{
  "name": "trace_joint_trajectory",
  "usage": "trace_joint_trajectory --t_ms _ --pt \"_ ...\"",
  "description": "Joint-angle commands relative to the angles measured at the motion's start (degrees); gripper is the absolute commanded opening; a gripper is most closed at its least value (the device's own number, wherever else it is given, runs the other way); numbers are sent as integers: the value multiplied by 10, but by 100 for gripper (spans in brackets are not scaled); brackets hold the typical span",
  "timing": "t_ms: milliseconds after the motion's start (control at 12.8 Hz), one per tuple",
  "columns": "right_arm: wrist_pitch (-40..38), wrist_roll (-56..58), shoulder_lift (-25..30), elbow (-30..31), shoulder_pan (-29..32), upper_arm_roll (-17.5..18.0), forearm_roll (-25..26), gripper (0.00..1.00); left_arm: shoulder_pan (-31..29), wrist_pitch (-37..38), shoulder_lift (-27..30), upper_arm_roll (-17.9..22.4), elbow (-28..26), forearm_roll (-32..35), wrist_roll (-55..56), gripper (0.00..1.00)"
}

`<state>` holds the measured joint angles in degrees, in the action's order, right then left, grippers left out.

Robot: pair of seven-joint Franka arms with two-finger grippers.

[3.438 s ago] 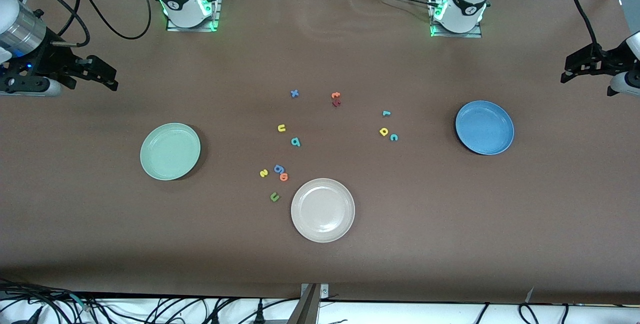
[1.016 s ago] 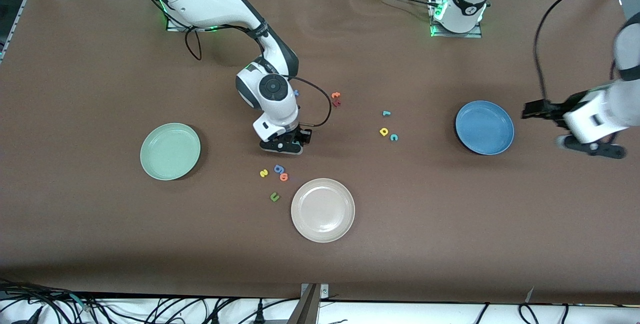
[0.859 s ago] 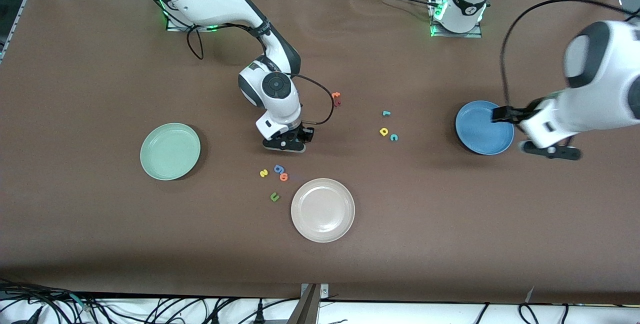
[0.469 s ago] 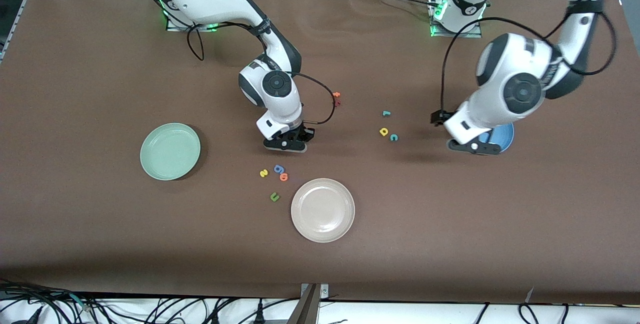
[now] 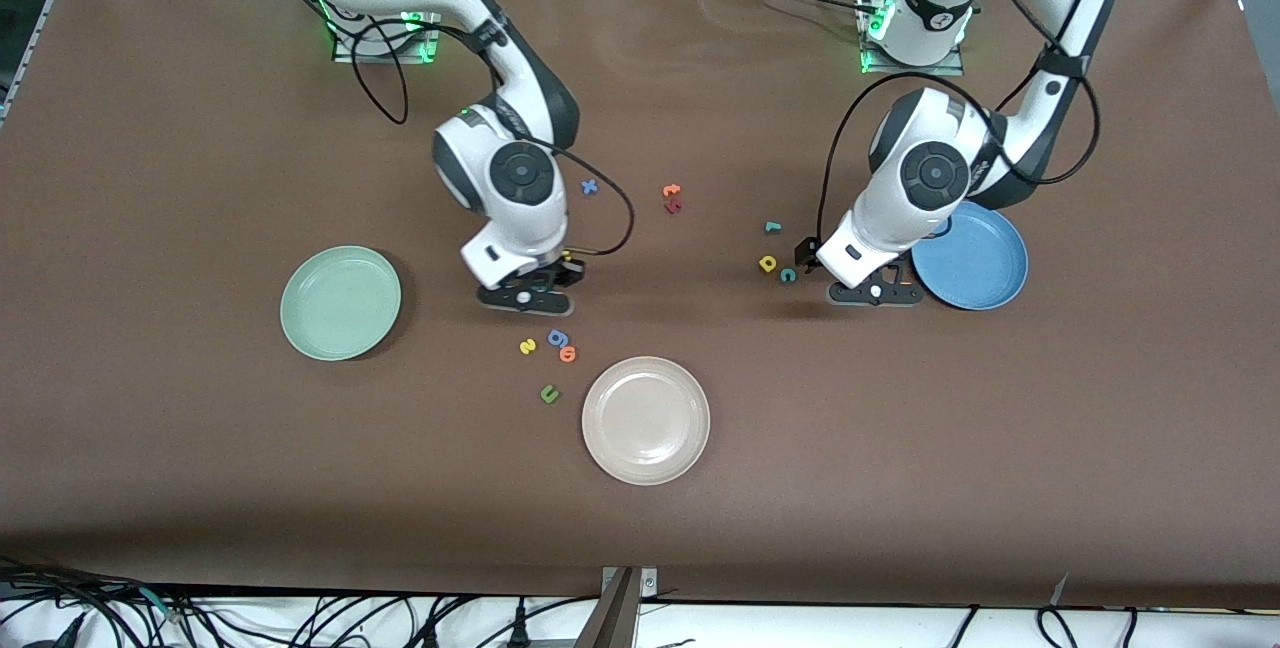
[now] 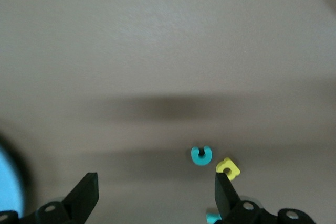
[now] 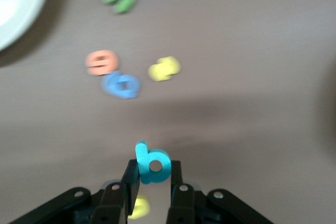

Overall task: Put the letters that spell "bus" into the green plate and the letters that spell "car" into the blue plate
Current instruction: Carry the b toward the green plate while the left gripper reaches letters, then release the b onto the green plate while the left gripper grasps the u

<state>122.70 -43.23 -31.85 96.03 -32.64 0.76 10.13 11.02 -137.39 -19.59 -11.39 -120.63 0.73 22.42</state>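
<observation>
In the right wrist view my right gripper (image 7: 151,178) is shut on the teal "b" (image 7: 152,165), which stands upright between its fingers. The yellow "u" (image 7: 137,206) lies on the table under it. In the front view this gripper (image 5: 525,298) hangs between the green plate (image 5: 340,303) and the letter cluster holding the yellow "s" (image 5: 527,346). My left gripper (image 5: 868,290) is open and empty, low beside the blue plate (image 5: 985,263). The teal "c" (image 6: 200,154) and yellow "a" (image 6: 228,168) lie just ahead of its fingers, and the teal "r" (image 5: 772,226) lies farther from the front camera.
A blue "g" (image 5: 558,338) and orange "e" (image 5: 568,354) lie beside the "s", with a green "u" (image 5: 548,393) nearer the front camera. A beige plate (image 5: 645,420) sits beside them. A blue "x" (image 5: 589,187), an orange "t" (image 5: 671,191) and a dark red letter (image 5: 673,207) lie toward the bases.
The right gripper shut on the teal "b" and carried it toward the green plate. The left arm swept in from the table's end, past the blue plate, to beside the "c" and "a".
</observation>
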Motion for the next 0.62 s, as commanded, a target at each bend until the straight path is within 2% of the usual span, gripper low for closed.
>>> trace_joint_trajectory --t_ms 0,234,391,469,547 --pt "-85 100 43 29 6 -54 3 9 29 -71 -28 7 -19 -14 45 93" --pt "-94 224 78 91 8 -153 -1 11 66 -109 -62 8 -16 -8 96 90" --pt "-72 233 67 146 20 -176 -4 11 66 -109 -62 11 -19 -6 96 85" --pt "-23 235 62 181 37 -178 -4 12 66 -109 -62 13 -21 -6 96 80" --pt "18 235 57 209 63 -177 -3 33 66 -108 -62 19 -21 -6 97 74"
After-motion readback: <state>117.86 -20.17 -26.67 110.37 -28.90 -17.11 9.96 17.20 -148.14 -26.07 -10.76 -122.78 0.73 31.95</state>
